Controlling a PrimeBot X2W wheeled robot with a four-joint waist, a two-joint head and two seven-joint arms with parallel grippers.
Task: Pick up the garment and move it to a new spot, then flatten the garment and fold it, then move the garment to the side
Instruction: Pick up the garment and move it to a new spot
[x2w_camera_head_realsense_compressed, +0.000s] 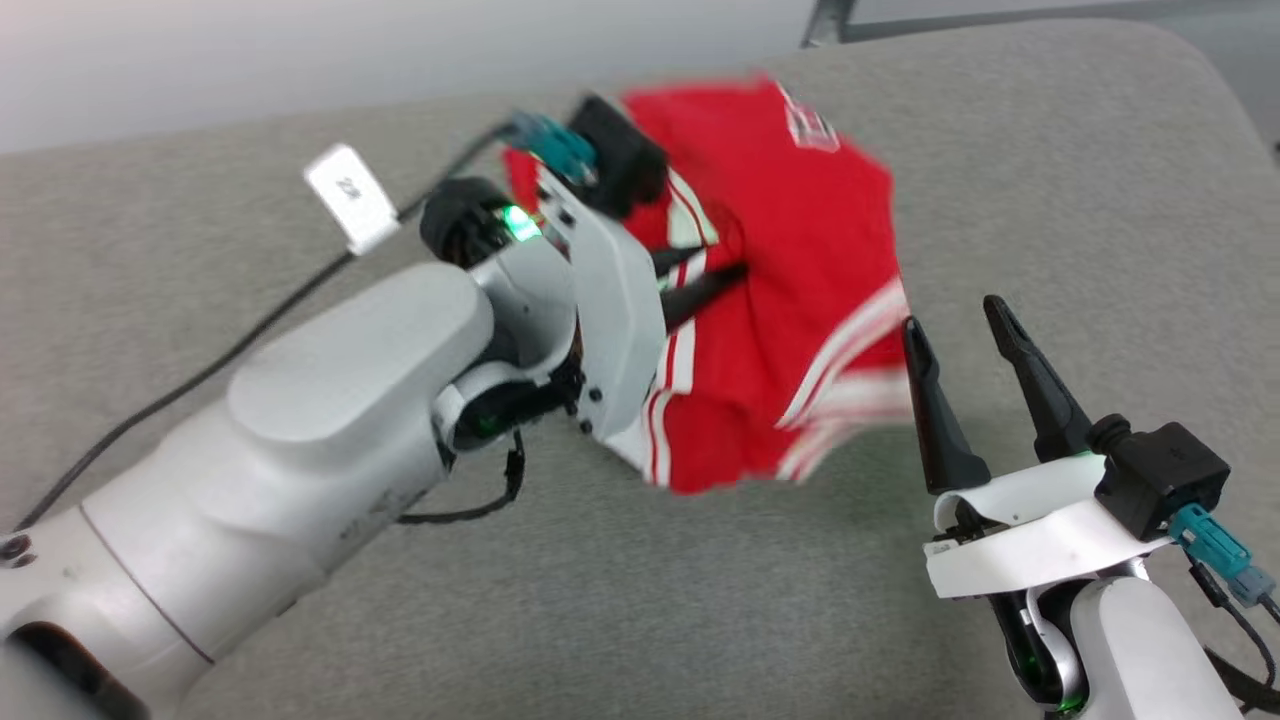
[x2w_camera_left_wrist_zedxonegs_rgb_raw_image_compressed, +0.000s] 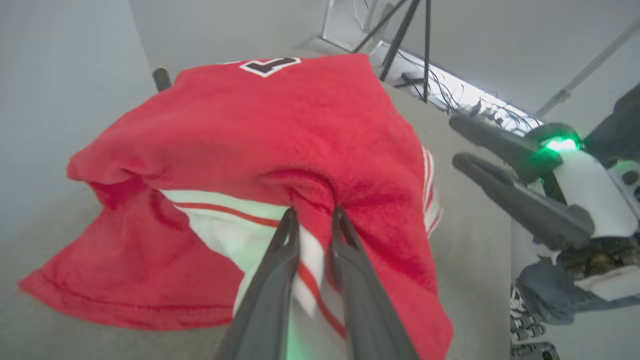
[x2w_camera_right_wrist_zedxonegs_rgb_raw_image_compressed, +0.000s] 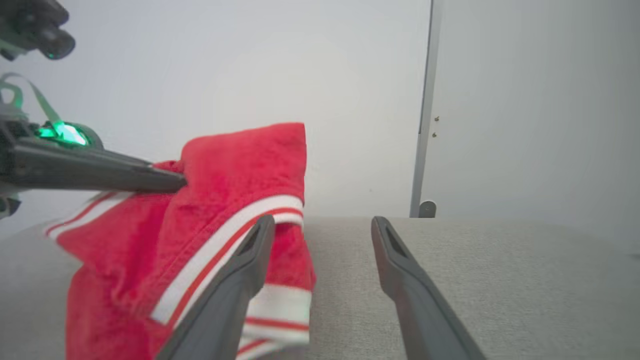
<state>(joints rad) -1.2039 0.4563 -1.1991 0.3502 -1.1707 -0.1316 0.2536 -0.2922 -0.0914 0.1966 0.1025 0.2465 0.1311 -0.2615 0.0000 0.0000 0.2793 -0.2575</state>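
Observation:
The garment (x2w_camera_head_realsense_compressed: 790, 260) is a bright red shirt with white sleeves and striped trim, bunched and lifted off the grey surface, blurred in the head view. My left gripper (x2w_camera_head_realsense_compressed: 735, 262) is shut on a fold of it near the middle. In the left wrist view the two fingers (x2w_camera_left_wrist_zedxonegs_rgb_raw_image_compressed: 280, 260) pinch the red and white cloth (x2w_camera_left_wrist_zedxonegs_rgb_raw_image_compressed: 280, 120), which drapes away to both sides. My right gripper (x2w_camera_head_realsense_compressed: 960, 325) stands open just right of the hanging hem, holding nothing. The right wrist view shows the garment (x2w_camera_right_wrist_zedxonegs_rgb_raw_image_compressed: 225, 200) left of my open right gripper (x2w_camera_right_wrist_zedxonegs_rgb_raw_image_compressed: 322, 227).
A wide grey cushioned surface (x2w_camera_head_realsense_compressed: 1050, 180) spreads under everything. A white tag (x2w_camera_head_realsense_compressed: 350, 198) and a black cable (x2w_camera_head_realsense_compressed: 200, 370) hang along the left arm. Tripod legs and cables (x2w_camera_left_wrist_zedxonegs_rgb_raw_image_compressed: 405, 40) stand beyond the surface's far edge. A pale wall and door frame (x2w_camera_right_wrist_zedxonegs_rgb_raw_image_compressed: 425, 110) rise behind.

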